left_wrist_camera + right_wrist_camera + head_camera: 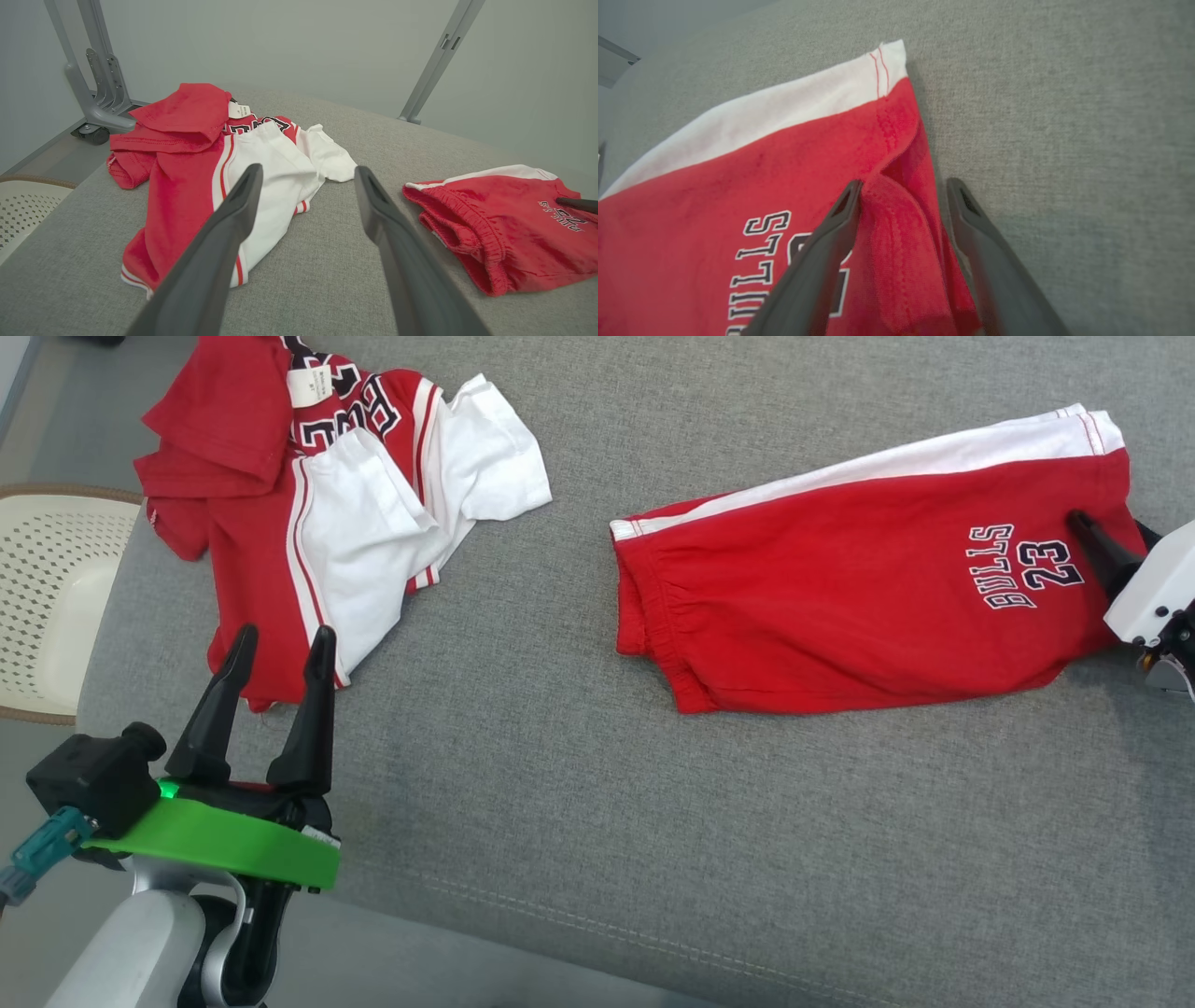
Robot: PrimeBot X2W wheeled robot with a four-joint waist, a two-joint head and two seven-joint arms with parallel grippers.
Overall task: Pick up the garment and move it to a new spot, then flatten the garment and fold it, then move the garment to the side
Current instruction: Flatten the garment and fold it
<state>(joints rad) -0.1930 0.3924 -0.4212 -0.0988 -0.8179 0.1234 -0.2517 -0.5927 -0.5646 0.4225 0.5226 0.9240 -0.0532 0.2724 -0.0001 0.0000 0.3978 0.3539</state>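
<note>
The garment, red shorts (840, 588) with a white side stripe and "BULLS 23" print, lies flat on the right of the grey fabric surface (560, 803). My right gripper (1108, 523) is at the shorts' right hem. In the right wrist view it (906, 184) stands open, its fingers straddling a raised fold of the red hem (896, 224). My left gripper (286, 633) hovers open and empty at the lower left, just short of a crumpled red and white jersey (345, 513). The left wrist view looks between its fingers (308, 170) at the jersey (187, 186) and the shorts (504, 228).
A cream perforated basket (56, 588) stands off the surface's left edge. Grey metal frame legs (98, 70) rise behind the far edge. Bare grey fabric lies between the two garments and along the front seam (607, 924).
</note>
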